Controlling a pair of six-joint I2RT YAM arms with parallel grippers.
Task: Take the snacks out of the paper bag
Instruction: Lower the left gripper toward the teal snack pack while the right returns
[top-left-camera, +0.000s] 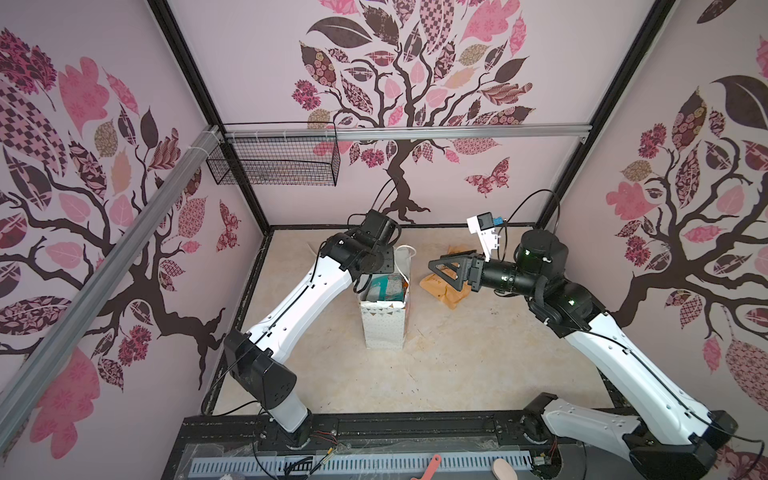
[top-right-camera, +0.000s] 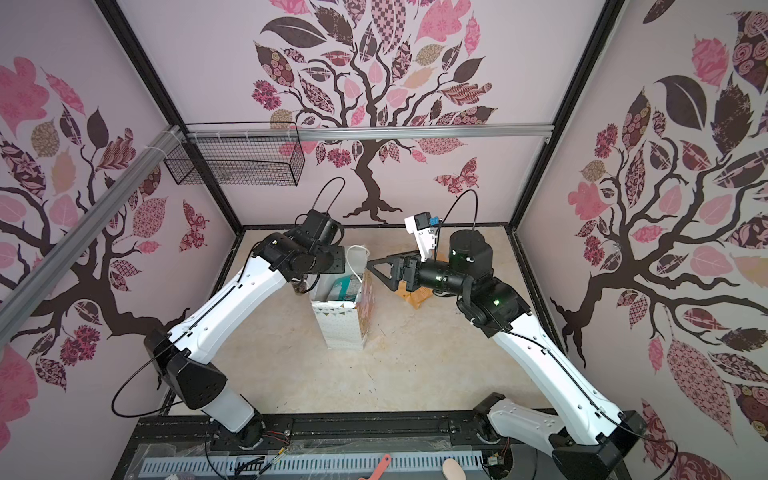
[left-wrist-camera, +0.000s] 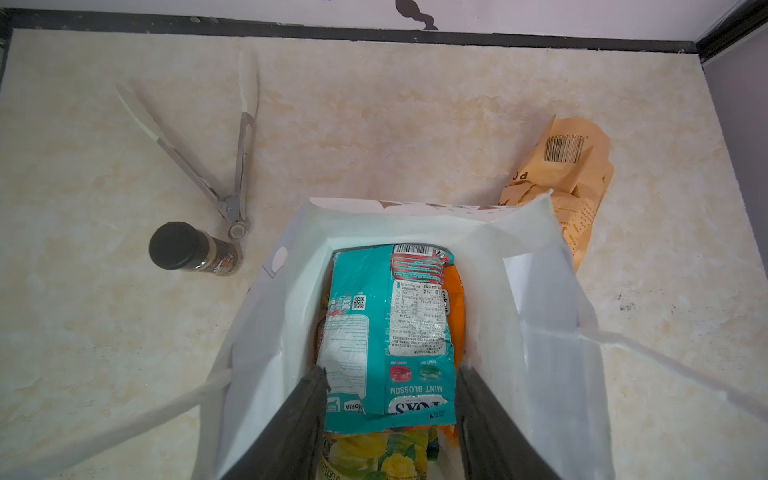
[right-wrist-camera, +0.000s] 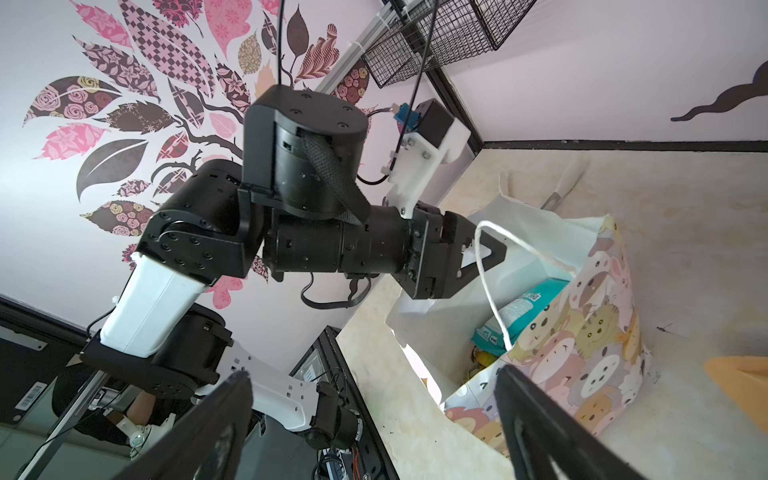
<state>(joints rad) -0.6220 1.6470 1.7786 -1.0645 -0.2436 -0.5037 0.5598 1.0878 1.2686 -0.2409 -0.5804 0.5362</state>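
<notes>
Upright on desk (left-wrist-camera: 374, 124): paper bag (left-wrist-camera: 536, 353) holding teal snack packet (left-wrist-camera: 374, 324), below left fingers (left-wrist-camera: 297, 419), not gripped; right fingers (right-wrist-camera: 540, 428) spread wide, empty, near bag.

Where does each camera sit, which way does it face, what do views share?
Top views: high at the front, looking down at the table; left arm and right arm show.
Left wrist: over the paper bag, looking in; left gripper is above the teal packet.
Right wrist: beside the bag, facing the left arm; right gripper shows.
Shared: bag, teal packet.
</notes>
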